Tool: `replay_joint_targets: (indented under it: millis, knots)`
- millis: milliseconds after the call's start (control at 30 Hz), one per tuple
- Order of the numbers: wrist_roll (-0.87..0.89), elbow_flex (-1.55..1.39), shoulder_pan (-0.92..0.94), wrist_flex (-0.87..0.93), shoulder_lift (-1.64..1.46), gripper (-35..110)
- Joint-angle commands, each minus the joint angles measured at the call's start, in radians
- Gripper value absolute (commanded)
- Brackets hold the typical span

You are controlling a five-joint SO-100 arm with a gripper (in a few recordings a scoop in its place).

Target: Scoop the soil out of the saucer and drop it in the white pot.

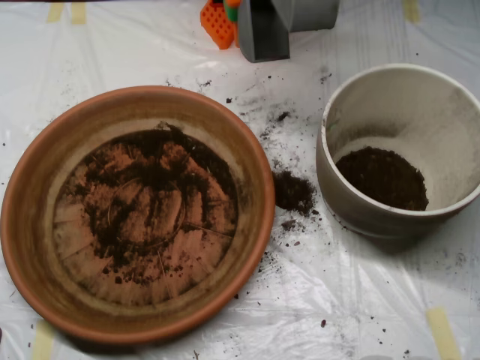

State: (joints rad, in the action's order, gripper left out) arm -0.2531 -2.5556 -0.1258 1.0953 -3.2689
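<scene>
We see the terracotta saucer (135,214) sitting toward the left edge of the table, on a clear plastic sheet (360,292) that is taped down with strips of yellowish tape (442,331). A thin smear of dark soil (146,199) clings to its ridged floor, heaviest toward the far side and thinning to specks toward the near side. Near the right edge stands the white pot (401,146), only a narrow gap from the saucer, with a mound of soil lying in its bottom and dust on its inner wall. Between the two, just beside the saucer's right rim, we find a small spilled clump of soil (292,191) on the plastic, with finer crumbs scattered around it and up toward the far edge. At the far edge, between saucer and pot, the grey scoop (274,26) reaches into view beside an orange arm part (217,22); its shells are apart.
</scene>
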Motion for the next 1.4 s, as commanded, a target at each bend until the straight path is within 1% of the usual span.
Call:
replay_joint_targets:
  millis: [0, 100, 200, 400, 500, 600, 800, 1033, 1167, 1233, 1367]
  knots:
    - [0.017, -0.035, 0.015, -0.011, -0.080, 34]
    - [0.077, -0.081, 0.020, -0.011, -0.080, 32]
    - [0.126, -0.161, 0.015, -0.025, -0.080, 26]
    - [0.103, -0.354, 0.034, -0.084, -0.080, 11]
    - [0.097, -0.428, 0.017, -0.118, -0.080, 7]
    - [0.097, -0.477, -0.064, -0.121, -0.080, 6]
    - [0.081, -0.537, -0.173, -0.187, -0.080, 1]
    - [0.072, -0.538, -0.178, -0.189, -0.080, 0]
    - [0.066, -0.538, -0.184, -0.189, -0.080, 4]
    - [0.066, -0.538, -0.184, -0.189, -0.080, 0]
    - [0.095, -0.538, -0.164, -0.190, -0.080, 0]
